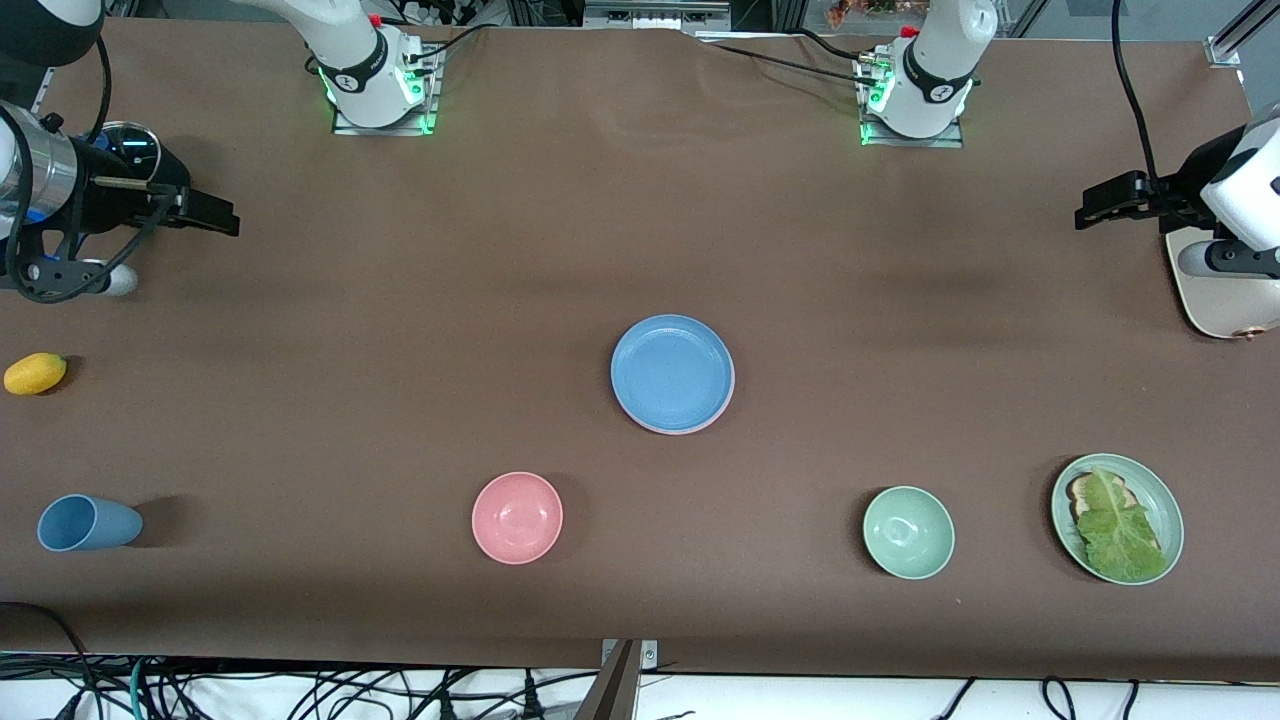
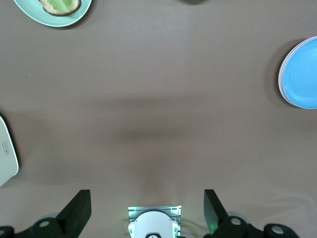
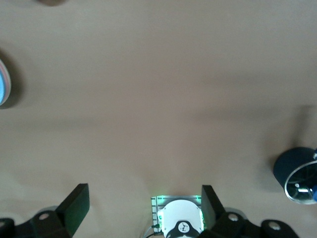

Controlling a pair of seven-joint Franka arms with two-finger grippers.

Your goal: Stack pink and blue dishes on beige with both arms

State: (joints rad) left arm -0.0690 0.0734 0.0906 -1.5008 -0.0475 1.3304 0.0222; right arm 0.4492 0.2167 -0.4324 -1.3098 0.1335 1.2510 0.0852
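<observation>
A sky blue plate (image 1: 672,373) lies at the middle of the table, on top of a stack. A thin pale pink rim (image 1: 692,429) shows under its edge. The beige plate is hidden. The left wrist view also shows the blue plate (image 2: 303,79) with the pink rim (image 2: 281,78). My left gripper (image 1: 1095,208) hangs open and empty over the left arm's end of the table, well away from the stack; its fingers stand wide apart around bare cloth (image 2: 147,204). My right gripper (image 1: 222,216) hangs open and empty over the right arm's end (image 3: 145,199).
Nearer the front camera stand a pink bowl (image 1: 517,517), a green bowl (image 1: 908,532) and a green plate (image 1: 1168,505) with toast and lettuce. A blue cup (image 1: 88,523) lies on its side by a yellow fruit (image 1: 35,373). A cream toaster (image 1: 1215,300) sits under the left gripper.
</observation>
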